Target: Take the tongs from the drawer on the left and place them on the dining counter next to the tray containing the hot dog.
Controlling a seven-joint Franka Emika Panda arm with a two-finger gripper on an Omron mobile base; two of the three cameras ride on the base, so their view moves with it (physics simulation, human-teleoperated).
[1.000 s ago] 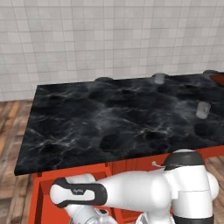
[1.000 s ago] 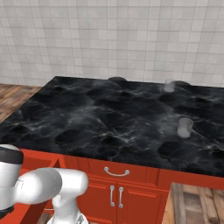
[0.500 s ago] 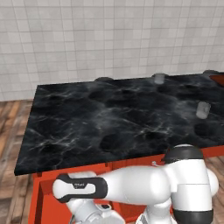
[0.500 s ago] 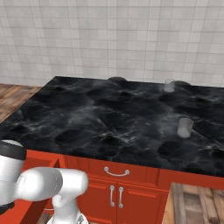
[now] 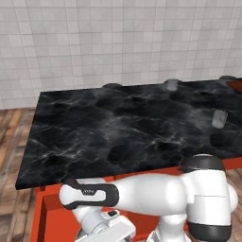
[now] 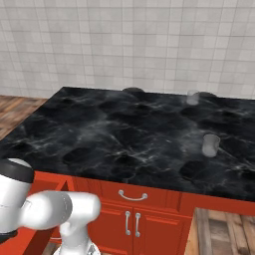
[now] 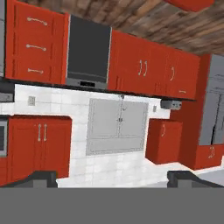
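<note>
No readable writing. Tool [image 7: 112, 178] fingers wide apart, empty, facing red cabinets [image 7: 39, 43].

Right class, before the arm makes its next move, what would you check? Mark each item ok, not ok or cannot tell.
1. Drawer open: ok.
2. Gripper open, nothing between its tips: ok.
3. Tongs' place in the drawer: cannot tell.
4. Hand aimed into the drawer: not ok, it faces the cabinets.
5. Bare space on the counter: ok.
6. Tray at the far right edge, hot dog on it: cannot tell.
</note>
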